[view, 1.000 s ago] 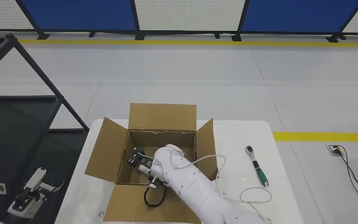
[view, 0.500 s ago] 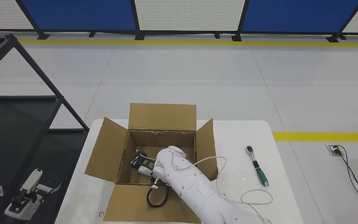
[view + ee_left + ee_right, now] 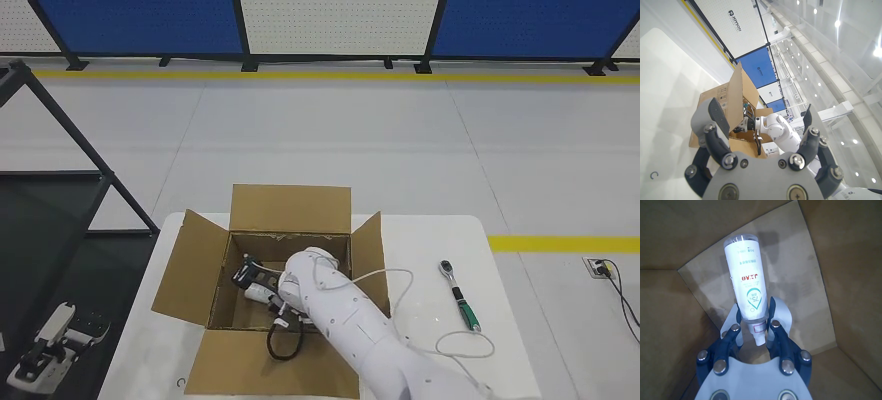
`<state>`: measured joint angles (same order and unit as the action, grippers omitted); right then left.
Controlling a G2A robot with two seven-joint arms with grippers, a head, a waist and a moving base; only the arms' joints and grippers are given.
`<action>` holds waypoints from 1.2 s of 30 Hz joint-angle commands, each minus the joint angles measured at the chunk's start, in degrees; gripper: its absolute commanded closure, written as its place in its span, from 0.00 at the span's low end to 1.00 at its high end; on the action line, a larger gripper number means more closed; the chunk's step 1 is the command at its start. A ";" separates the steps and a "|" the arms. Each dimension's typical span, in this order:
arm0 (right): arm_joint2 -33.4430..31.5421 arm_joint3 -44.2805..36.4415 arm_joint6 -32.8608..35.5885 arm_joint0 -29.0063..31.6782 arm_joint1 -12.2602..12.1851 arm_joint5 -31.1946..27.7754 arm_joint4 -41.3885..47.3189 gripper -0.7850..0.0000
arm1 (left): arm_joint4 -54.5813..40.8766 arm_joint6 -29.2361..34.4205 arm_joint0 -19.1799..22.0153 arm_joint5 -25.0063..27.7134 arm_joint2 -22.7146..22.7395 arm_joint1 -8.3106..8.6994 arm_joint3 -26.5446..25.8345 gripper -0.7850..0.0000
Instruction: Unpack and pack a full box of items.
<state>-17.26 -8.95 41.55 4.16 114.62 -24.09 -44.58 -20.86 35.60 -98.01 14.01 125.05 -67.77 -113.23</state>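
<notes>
An open cardboard box (image 3: pixel 270 210) stands on the white table (image 3: pixel 430 240). My right gripper (image 3: pixel 753 311) is down inside the box, shut on the neck end of a white spray bottle (image 3: pixel 747 281), whose base points at the box floor (image 3: pixel 791 275). From above, the right gripper (image 3: pixel 252 280) sits in the box's left half. My left gripper (image 3: pixel 762 117) is open and holds nothing. It hangs off the table's near left side (image 3: pixel 45 350), facing the box (image 3: pixel 734 100) from outside.
A ratchet wrench with a green handle (image 3: pixel 460 295) lies on the table right of the box. A black metal rack (image 3: pixel 60 150) stands to the left. The box flaps (image 3: pixel 190 268) are folded outward on all sides.
The right arm has shifted a little toward the back of the box with the bottle. The left gripper has hardly moved.
</notes>
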 commanded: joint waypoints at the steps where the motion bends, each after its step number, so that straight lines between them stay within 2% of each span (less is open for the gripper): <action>1: -0.07 0.52 0.94 -0.39 -0.12 -0.12 -0.34 1.00 | 0.11 0.04 -0.06 0.02 0.03 0.04 -0.07 0.00; 9: -0.89 2.41 7.25 -1.27 -0.79 0.78 -0.23 1.00 | 0.29 0.03 -0.23 0.15 0.06 0.17 -0.15 0.00; 10: -1.04 2.48 7.52 -1.38 -0.90 1.00 -0.12 0.95 | 0.32 -0.01 -0.25 0.09 0.07 0.19 -0.19 0.00; 11: -1.13 2.56 8.21 -1.37 -1.00 1.00 -0.10 0.74 | 0.36 0.07 -0.27 0.10 0.07 0.21 -0.23 0.00; 12: -1.26 2.57 9.26 -1.33 -1.08 0.75 0.06 0.58 | 0.43 0.06 -0.28 0.10 0.11 0.23 -0.21 0.00; 14: -1.56 2.65 11.01 -1.37 -1.26 0.95 0.37 0.50 | 0.45 0.01 -0.32 0.11 0.10 0.26 -0.24 0.00; 15: -1.67 2.57 11.64 -1.29 -1.33 1.03 0.46 0.40 | 0.44 -0.01 -0.34 0.11 0.09 0.28 -0.24 0.00; 22: -2.04 1.62 12.03 -0.57 -1.86 1.75 -0.07 0.24 | 0.65 -0.34 -0.56 0.26 0.09 0.36 -0.40 0.00; 30: -2.08 0.28 11.84 0.60 -2.01 0.32 -1.29 0.32 | 0.57 -0.92 -1.15 0.47 0.12 0.37 -0.56 0.00; 32: -2.14 0.25 11.73 0.85 -2.01 0.18 -1.51 0.38 | 0.50 -1.06 -1.37 0.58 0.20 0.36 -0.55 0.00; 34: -2.25 0.30 11.73 1.07 -2.02 -0.11 -1.59 0.51 | 0.50 -1.17 -1.60 0.71 0.26 0.35 -0.59 0.00; 36: -2.38 0.34 11.70 1.26 -2.03 -0.24 -1.64 0.55 | 0.41 -1.18 -1.80 0.87 0.35 0.35 -0.58 0.00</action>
<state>-19.59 -8.62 53.26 5.34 112.59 -24.28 -46.21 -20.41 34.41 -99.73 14.80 125.36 -67.42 -113.82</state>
